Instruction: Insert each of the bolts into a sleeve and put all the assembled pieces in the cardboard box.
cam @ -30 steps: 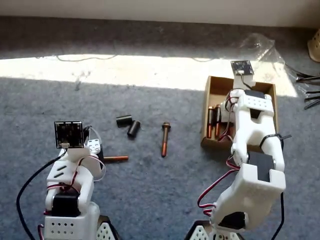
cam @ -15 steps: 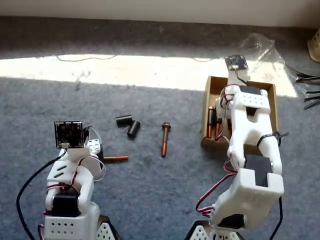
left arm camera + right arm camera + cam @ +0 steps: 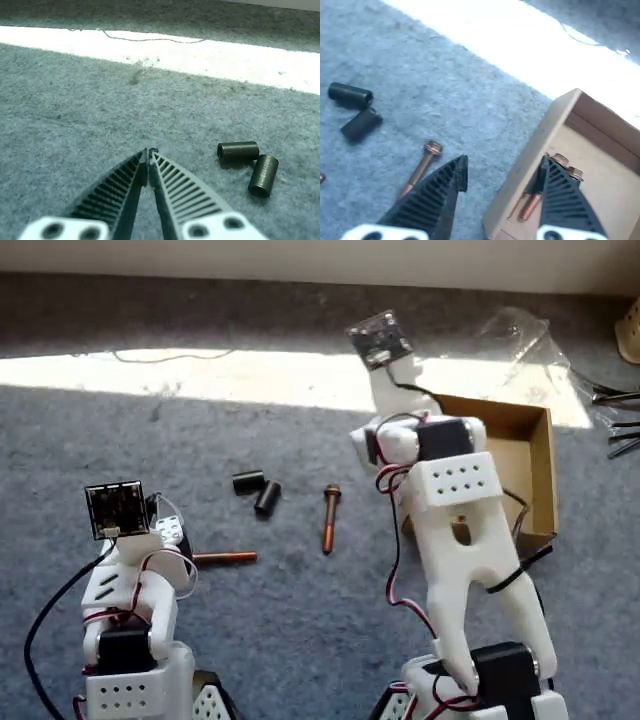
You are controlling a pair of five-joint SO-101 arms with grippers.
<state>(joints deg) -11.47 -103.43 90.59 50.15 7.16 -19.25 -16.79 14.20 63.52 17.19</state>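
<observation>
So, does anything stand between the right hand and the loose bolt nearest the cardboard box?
Nothing visible does. The right hand is open beside the cardboard box, and only bare carpet separates it from that bolt.

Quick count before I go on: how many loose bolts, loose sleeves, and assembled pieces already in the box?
Loose bolts: 2
Loose sleeves: 2
Assembled pieces in the cardboard box: 2 showing
Total: 6
</observation>
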